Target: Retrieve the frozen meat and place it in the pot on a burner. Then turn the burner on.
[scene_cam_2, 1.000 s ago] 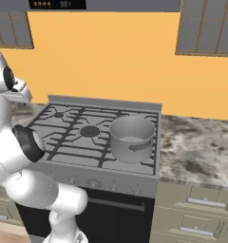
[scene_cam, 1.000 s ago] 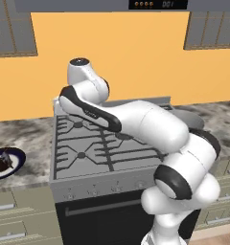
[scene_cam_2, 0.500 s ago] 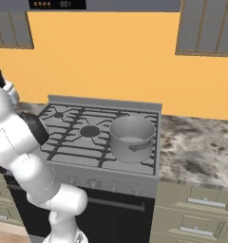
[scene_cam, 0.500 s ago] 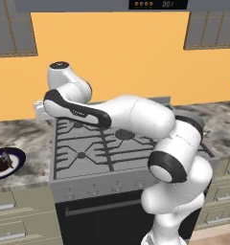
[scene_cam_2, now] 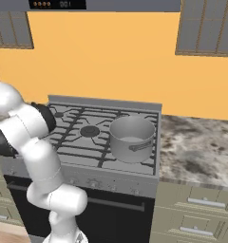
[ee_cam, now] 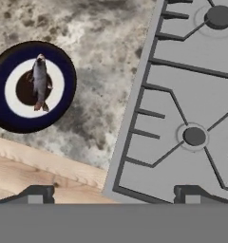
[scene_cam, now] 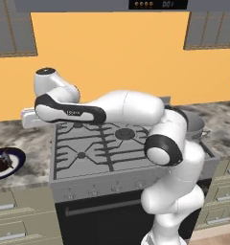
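Swung further left off the stove (scene_cam: pixel 112 148), toward the desk (scene_cam: pixel 21 139) | tool (ee_cam: pixel 111 192) wide open, empty | meat (ee_cam: pixel 38 80) on plate (ee_cam: pixel 63 71), left desk; pot (scene_cam_2: pixel 131 139) on right near burner | centre over meat, descend straight, close on its narrow sides.

My grey pot (scene_cam_2: pixel 132 138) stands upright on the stove's (scene_cam_2: pixel 82 142) right front burner, while the dark meat (ee_cam: pixel 26 88) lies on a plate (ee_cam: pixel 63 71) left of that stove.
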Robot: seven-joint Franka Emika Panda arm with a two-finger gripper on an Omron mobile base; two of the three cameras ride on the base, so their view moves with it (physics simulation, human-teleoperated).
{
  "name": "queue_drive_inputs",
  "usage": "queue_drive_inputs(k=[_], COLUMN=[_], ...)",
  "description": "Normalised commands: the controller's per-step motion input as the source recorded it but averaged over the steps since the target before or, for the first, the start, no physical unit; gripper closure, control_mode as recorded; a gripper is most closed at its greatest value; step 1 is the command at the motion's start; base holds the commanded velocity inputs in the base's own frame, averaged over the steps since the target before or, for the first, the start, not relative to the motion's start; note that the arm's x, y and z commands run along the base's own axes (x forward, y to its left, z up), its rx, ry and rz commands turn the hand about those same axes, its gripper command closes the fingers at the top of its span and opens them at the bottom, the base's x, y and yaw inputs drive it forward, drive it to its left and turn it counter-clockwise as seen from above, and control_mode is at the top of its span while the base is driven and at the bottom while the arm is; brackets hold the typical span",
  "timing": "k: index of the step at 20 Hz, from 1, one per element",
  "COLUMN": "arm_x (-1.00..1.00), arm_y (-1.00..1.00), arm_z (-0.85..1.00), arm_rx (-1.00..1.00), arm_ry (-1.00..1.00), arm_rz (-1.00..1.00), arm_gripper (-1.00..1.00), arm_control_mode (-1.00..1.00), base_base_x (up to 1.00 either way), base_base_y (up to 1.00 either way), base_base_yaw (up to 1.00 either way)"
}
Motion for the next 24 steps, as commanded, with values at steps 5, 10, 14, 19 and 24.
queue_drive_inputs(k=[5,10,14,19,24], arm_x=[-0.01,0.01,0.05,0.13,0.04], arm_y=[0.44,0.16,0.21,0.09,0.22], arm_z=[-0.24,-0.06,-0.01,-0.07,-0.19], arm_rx=[-0.06,-0.01,0.00,0.00,0.00], arm_ry=[0.00,0.00,0.00,-0.01,-0.01], arm_rz=[0.10,0.00,0.00,-0.03,-0.03], arm_gripper=[-1.00,-1.00,-1.00,-1.00,-1.00], arm_control_mode=[-1.00,-1.00,-1.00,-1.00,-1.00], base_base_x=[0.00,0.00,0.00,0.00,0.00], base_base_y=[0.00,0.00,0.00,0.00,0.00], base_base_yaw=[0.00,0.00,0.00,0.00,0.00])
